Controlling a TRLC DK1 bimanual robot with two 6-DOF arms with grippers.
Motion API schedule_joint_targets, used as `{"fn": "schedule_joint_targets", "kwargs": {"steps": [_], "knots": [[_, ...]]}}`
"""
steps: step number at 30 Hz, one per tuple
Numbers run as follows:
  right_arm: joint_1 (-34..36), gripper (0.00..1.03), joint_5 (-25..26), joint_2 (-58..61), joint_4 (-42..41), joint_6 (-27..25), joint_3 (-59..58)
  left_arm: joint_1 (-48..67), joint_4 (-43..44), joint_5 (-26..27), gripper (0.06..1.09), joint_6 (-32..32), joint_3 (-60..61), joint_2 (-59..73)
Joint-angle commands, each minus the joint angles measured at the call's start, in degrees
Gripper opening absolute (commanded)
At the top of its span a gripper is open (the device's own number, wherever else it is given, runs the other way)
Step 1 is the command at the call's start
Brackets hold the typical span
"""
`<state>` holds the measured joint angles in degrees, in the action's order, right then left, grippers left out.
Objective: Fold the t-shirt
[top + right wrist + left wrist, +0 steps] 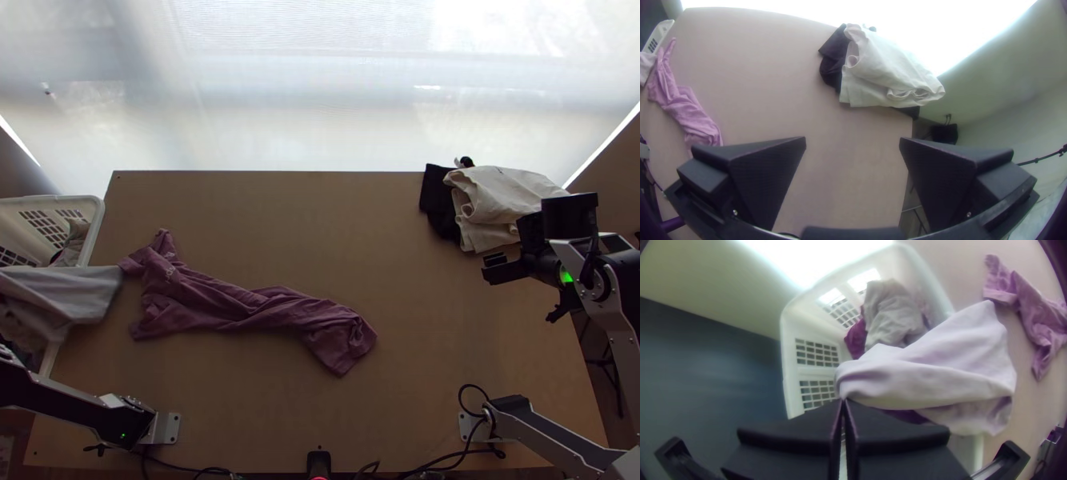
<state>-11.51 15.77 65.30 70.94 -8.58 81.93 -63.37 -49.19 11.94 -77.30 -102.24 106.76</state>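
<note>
Lying twisted and bunched left of centre, the mauve t-shirt (240, 308) shows 0 neat folds; spreading and folding both seem left to do. At left, the left gripper (843, 401) clenches a pale cloth (924, 378) over the basket (789, 369). Farther right, the right gripper (852, 140) is released, empty, near the far-right cream garment (884, 66)

the left arm (72, 404) is leaning out from its base by the table's near left corner, past the left edge. the left gripper (843, 402) is pressing its two fingers together. the right arm (552, 432) is slanting out past the near right corner, then bending back inward; the right gripper (528, 276) is hanging beside the right edge, its fingers standing wide apart.
</note>
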Motion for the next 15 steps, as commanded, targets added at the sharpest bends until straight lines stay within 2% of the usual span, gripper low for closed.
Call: {"fn": "schedule_joint_targets", "kwargs": {"steps": [1,2,3,6,10,15], "knots": [[0.0,0.98,0.0,0.3,0.0,0.0,0.1,-4.3,-4.2,-5.3,0.69,2.6,-17.4,13.5],[0.0,0.98,0.0,0.3,0.0,0.0,0.0,-4.0,-7.4,-4.9,1.08,2.9,-17.3,13.3],[0.0,0.98,-0.1,0.3,0.0,0.0,-0.1,-3.6,-10.6,-3.6,1.04,4.1,-17.3,12.9],[0.0,0.98,-0.6,0.4,0.1,0.0,-0.5,-2.3,-19.0,4.0,1.04,7.7,-17.3,10.0],[-0.8,0.98,-4.4,0.5,1.0,0.8,-0.5,1.7,-32.5,8.8,1.04,8.9,-16.5,4.5],[-4.9,0.98,-10.6,2.4,2.7,2.0,-1.6,12.4,-32.0,8.8,1.04,4.2,6.3,-17.0]]}}
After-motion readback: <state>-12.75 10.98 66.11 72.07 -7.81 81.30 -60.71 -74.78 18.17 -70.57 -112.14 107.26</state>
